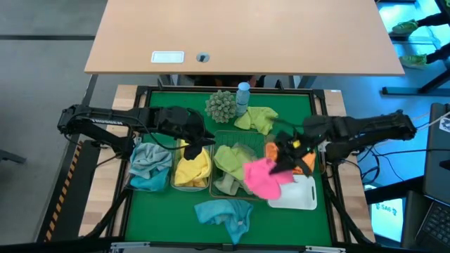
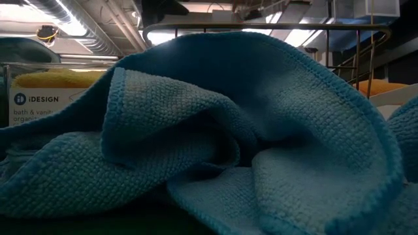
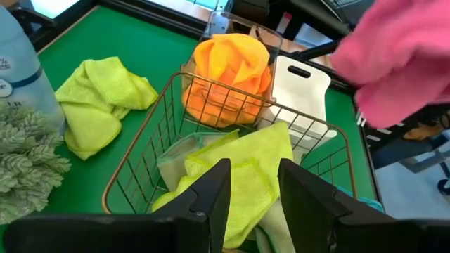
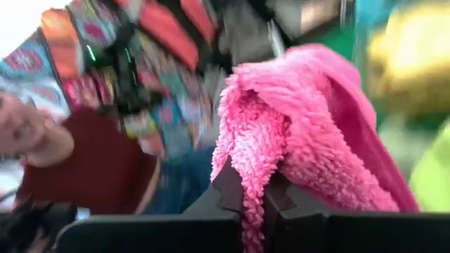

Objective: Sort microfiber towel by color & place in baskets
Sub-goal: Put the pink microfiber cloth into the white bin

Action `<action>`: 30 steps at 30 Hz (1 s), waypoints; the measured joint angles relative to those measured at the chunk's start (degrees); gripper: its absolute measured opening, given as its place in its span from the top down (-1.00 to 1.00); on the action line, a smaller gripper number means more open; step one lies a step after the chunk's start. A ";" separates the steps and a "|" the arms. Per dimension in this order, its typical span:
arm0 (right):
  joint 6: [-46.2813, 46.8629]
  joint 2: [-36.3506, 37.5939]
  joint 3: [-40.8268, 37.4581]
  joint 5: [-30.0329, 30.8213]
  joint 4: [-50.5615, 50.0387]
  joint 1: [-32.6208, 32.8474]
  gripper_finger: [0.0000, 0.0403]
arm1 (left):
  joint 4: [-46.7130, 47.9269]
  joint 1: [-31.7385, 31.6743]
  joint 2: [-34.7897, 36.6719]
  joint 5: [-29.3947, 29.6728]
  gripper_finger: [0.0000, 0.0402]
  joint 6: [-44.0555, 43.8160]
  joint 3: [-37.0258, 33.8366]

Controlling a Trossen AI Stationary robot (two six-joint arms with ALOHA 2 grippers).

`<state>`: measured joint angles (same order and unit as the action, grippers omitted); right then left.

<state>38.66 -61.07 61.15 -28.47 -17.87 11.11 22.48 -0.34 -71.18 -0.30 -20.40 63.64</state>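
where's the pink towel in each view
High: pink towel right of centre, hanging from the right gripper.
Low: not in it.
Left wrist: upper right corner.
Right wrist: centre, pinched between the fingers.
Shared landmark: white cutting board.

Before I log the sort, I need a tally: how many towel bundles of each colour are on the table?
Each bin's pile counts as one bundle.
Blue towels: 2 (one binned, one loose)
Yellow towel: 1
Green towels: 2 (one in the basket, one loose)
Pink towel: 1
Orange towel: 1
Total: 7
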 joint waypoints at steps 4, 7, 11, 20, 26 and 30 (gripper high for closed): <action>3.38 -0.23 -0.01 1.65 -11.28 6.28 0.98 | -0.15 0.00 0.00 0.00 0.43 0.00 0.00; 5.92 -0.30 -0.01 6.94 -21.80 10.67 0.97 | -0.17 0.28 0.00 0.02 0.43 0.00 0.00; 11.43 -0.30 -0.01 13.50 -33.82 15.00 0.96 | -0.18 1.10 0.00 0.00 0.43 -0.01 0.00; 17.08 -3.29 -1.10 21.05 -43.82 20.80 0.96 | -1.10 4.58 0.00 0.00 0.43 0.00 0.00; 15.27 -8.99 -1.89 21.29 -41.45 21.66 0.96 | -5.91 8.52 0.00 0.01 0.43 0.00 0.00; 14.66 -13.43 -1.91 22.82 -41.75 21.49 0.96 | -6.67 11.98 0.00 0.06 0.43 -0.08 0.00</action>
<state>53.32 -74.50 59.24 -5.65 -59.62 32.60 15.81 11.64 -71.18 -0.23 -20.48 63.64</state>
